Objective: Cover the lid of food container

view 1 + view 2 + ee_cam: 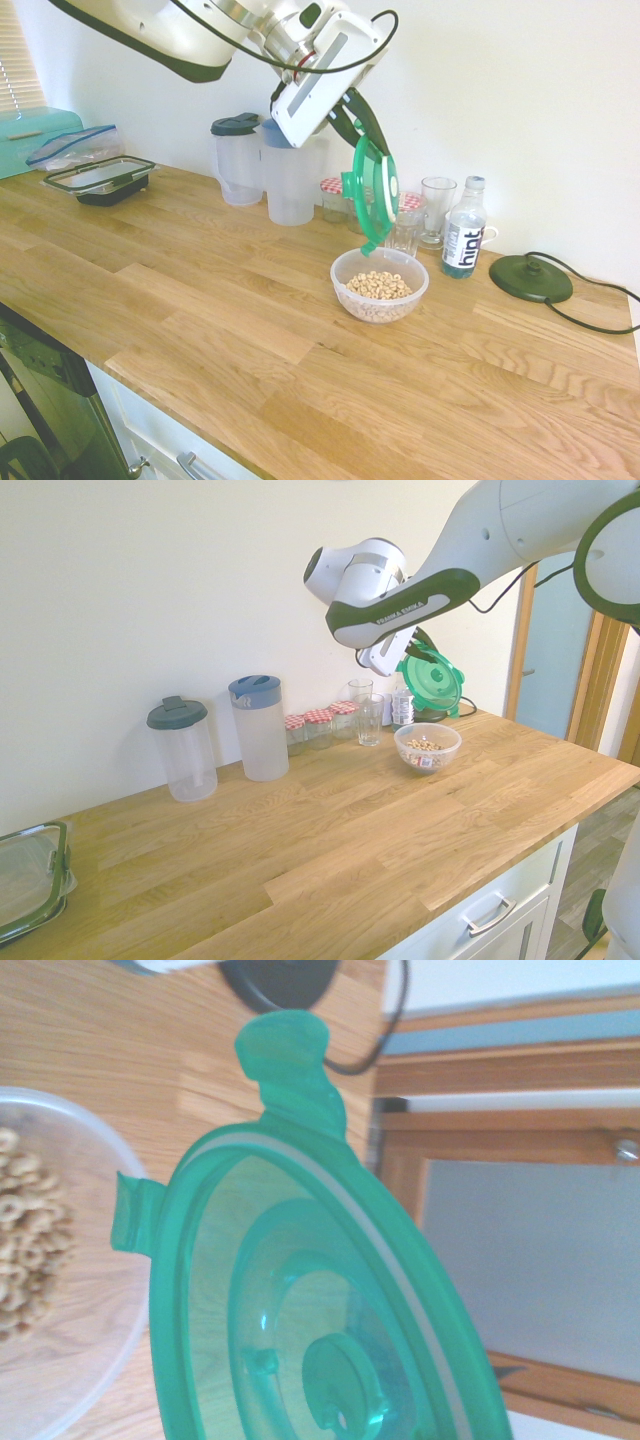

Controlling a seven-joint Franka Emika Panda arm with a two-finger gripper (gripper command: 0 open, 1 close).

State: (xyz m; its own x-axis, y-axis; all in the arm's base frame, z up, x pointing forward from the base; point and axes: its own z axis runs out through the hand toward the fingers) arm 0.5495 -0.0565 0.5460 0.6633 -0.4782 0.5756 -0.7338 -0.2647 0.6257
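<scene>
My gripper (372, 138) is shut on the top edge of the round green lid (371, 192), which hangs almost upright on edge in the air. Directly below it the food container (379, 284), a round clear bowl of beige cereal rings, stands open on the wooden counter. The lid's lowest clip tab hangs just above the bowl's far rim, apart from it. From the other side the gripper (418, 655) holds the lid (431, 684) above the food container (428, 747). In the wrist view the lid (300, 1310) fills the middle and the food container (40, 1290) shows beside it.
Behind the bowl along the wall stand two lidded jugs (238, 158) (290, 180), red-checked jars (333, 198), drinking glasses (437, 210) and a "hint" bottle (464, 230). A black round base with a cable (530, 278) lies further along. Rectangular containers (100, 178) sit at the counter's other end.
</scene>
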